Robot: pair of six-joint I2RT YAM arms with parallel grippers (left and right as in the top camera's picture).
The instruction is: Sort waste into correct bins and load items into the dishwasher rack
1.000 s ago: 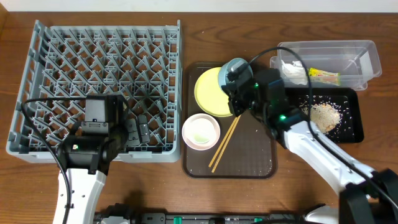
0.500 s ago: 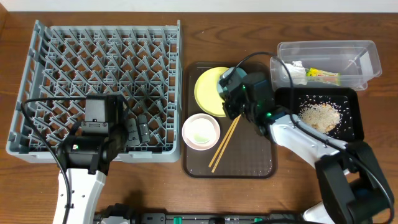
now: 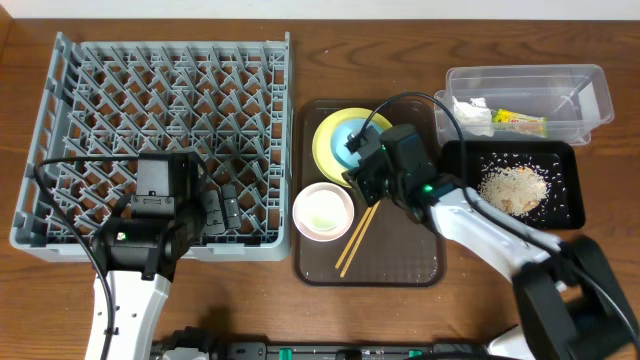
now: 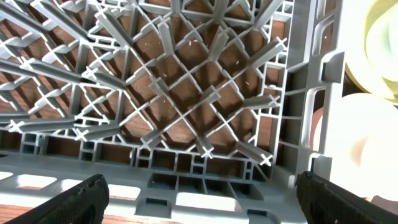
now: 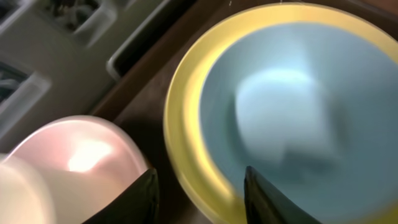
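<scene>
The grey dishwasher rack [image 3: 150, 100] fills the left; my left gripper [image 3: 216, 206] hovers open and empty over its front right part, seen close in the left wrist view [image 4: 199, 205]. On the brown tray, the light blue bowl [image 3: 350, 135] sits on the yellow plate [image 3: 328, 150]. The white bowl [image 3: 323, 211] and the chopsticks [image 3: 357, 237] lie beside them. My right gripper [image 3: 363, 180] is open, its fingers [image 5: 200, 186] either side of the plate's rim [image 5: 186, 143], next to the blue bowl [image 5: 292, 106].
The clear tub [image 3: 560, 85] at the back right holds white tissue [image 3: 470, 115] and the wrapper [image 3: 522, 123]. The black tray [image 3: 568, 205] in front of it holds rice scraps [image 3: 515, 187]. The brown tray [image 3: 400, 255] is bare at its front right.
My right gripper has moved left and forward over the plate. The blue bowl, earlier up at the gripper, now rests on the yellow plate. The left arm has not moved.
</scene>
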